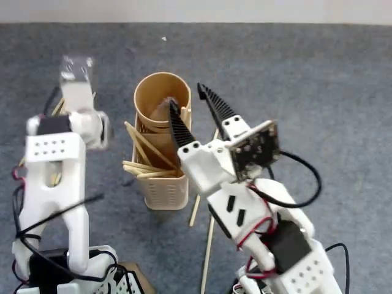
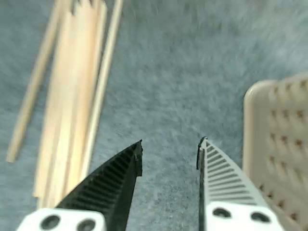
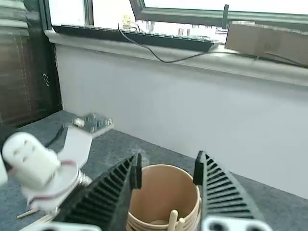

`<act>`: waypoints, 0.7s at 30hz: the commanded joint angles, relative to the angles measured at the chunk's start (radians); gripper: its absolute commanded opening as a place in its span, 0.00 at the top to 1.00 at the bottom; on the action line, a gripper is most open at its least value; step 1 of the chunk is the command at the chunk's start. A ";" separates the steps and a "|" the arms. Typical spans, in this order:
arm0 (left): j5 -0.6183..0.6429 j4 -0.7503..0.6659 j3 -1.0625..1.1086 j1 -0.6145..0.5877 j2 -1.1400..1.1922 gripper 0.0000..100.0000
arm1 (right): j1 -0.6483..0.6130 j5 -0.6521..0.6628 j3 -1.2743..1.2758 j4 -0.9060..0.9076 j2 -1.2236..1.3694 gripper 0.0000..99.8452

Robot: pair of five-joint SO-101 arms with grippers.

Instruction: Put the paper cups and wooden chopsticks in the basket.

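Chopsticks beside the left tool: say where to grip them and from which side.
Take the chopsticks near mid-length, from above, the open left tool straddling the bundle across its width. They lie flat and parallel, so probably only a top-down pinch closes on them.

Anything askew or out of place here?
Yes. The chopsticks in the basket lie crooked, their ends poking out over its side toward the left arm. Two loose sticks lie on the table on the basket's other side, and a bundle lies outside it too, by the left pincer.
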 commanded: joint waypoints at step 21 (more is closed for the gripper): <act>0.009 0.520 -0.944 0.240 0.206 0.72 | 0.211 0.011 1.058 0.189 -0.662 0.82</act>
